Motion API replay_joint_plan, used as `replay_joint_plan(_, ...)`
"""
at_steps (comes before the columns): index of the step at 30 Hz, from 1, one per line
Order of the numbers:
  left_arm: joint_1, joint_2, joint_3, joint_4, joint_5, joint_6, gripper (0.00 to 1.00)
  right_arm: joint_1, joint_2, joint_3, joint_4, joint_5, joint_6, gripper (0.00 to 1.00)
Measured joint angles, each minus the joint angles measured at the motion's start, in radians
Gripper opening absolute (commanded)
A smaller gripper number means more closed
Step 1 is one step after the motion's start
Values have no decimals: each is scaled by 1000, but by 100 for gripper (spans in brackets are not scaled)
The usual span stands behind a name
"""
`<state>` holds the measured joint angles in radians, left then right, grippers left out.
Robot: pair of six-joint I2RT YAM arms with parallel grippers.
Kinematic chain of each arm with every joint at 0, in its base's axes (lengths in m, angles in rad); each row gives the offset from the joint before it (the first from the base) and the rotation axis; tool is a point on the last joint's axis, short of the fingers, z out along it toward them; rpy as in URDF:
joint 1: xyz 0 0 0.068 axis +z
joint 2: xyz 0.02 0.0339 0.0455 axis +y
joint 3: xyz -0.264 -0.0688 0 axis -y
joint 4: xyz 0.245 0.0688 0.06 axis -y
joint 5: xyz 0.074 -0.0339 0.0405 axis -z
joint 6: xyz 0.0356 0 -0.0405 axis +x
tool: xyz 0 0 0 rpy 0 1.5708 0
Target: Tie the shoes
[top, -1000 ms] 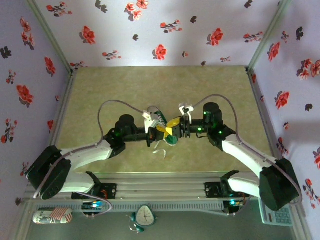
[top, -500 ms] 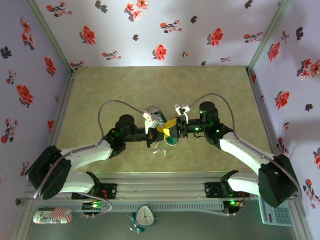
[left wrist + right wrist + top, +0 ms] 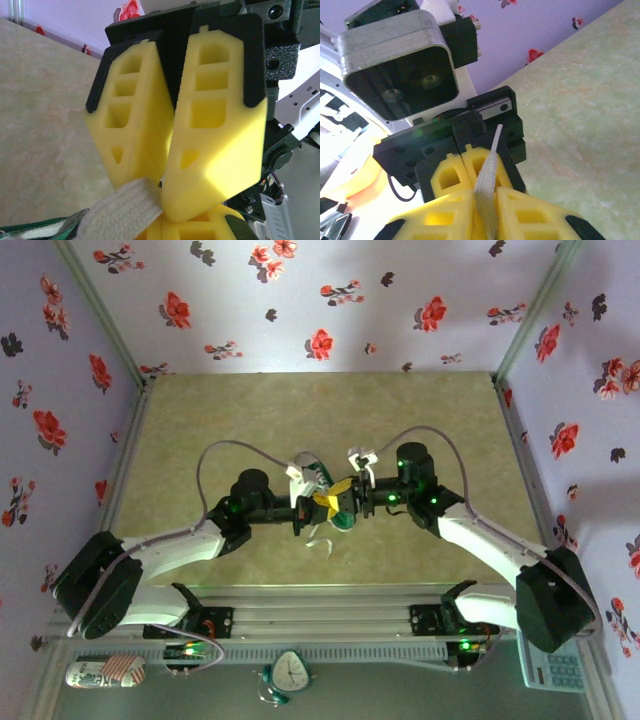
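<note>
Over the sneaker (image 3: 318,476), the right gripper (image 3: 485,200) is closing its jaws on the lace (image 3: 488,165). The left gripper (image 3: 465,171) has its jaws together. A sharp tug might slip the lace free.

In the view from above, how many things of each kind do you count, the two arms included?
Black-and-white robot arms: 2
Dark green canvas sneaker with white laces: 1
Red-and-white striped can: 1
Teal-and-white round clock: 1
Pale blue keypad device: 1
Total: 6

Sneaker (image 3: 340,522) mostly hidden beneath left end effector (image 3: 318,504), right end effector (image 3: 343,490); lace (image 3: 122,212) end visible below.
</note>
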<state>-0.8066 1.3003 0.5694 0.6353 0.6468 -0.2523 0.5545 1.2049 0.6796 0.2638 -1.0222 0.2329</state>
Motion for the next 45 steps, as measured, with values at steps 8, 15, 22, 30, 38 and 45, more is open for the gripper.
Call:
replay_joint_plan(8,5,0,0,-3,2,-4,2,3,-2,9,-20,3,-17,0)
replay_joint_plan(15,48,-8,-1,-16,-31,-77,82,5,-76,5,-76,177,-20,0)
replay_joint_plan(22,70,-157,-22,-257,-299,-109,86,5,-145,4,-235,443,-32,0)
replay_joint_plan(30,72,13,106,-499,-542,-217,67,21,-154,-46,-333,561,-20,0)
replay_joint_plan(38,46,195,137,-502,-561,-323,57,26,-160,-49,-344,598,-15,0)
replay_joint_plan(45,45,271,138,-423,-530,-368,55,26,-164,-53,-345,601,-14,0)
